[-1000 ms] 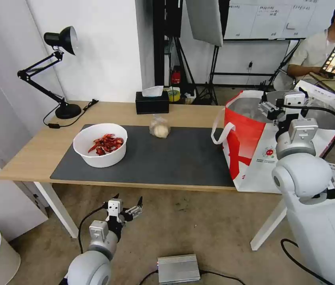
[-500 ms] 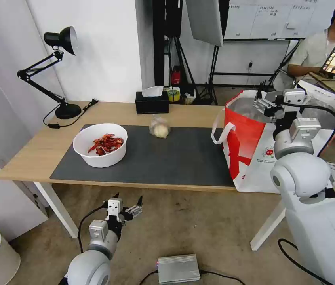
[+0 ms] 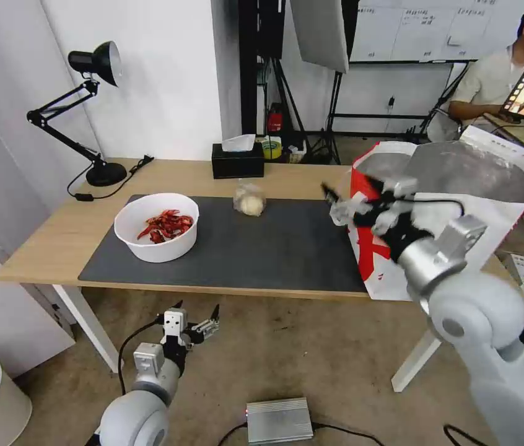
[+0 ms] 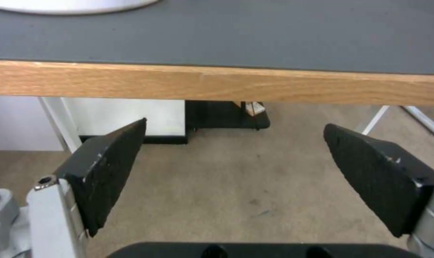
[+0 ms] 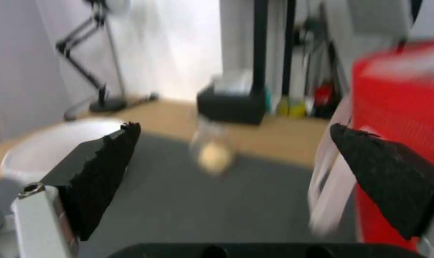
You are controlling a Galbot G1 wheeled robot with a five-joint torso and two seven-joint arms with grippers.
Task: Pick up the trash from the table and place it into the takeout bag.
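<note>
- The right gripper (image 3: 352,201) was over the mouth of the bag (image 3: 398,248) a second ago; it has since swung out and now hangs above the mat's right end, just beside the bag's red side and white strap.
- Its fingers are spread wide with nothing between them (the right wrist view shows this best), so whatever it carried has probably gone into the bag, though the bag's inside cannot be seen well enough to be sure.
- The wrapped lump (image 3: 249,200) lies at the mat's far edge, about the middle, in front of the tissue box (image 3: 238,160); the wrist camera faces it, so it looks like the next target.
- The bowl (image 3: 157,226) of red shells sits at the mat's left end, untouched.
- The left gripper (image 3: 189,322) is parked below the desk's near edge, fingers spread, holding nothing; it has barely shifted.
- The bag stands open at the desk's right end; at least two pieces of trash are left.
</note>
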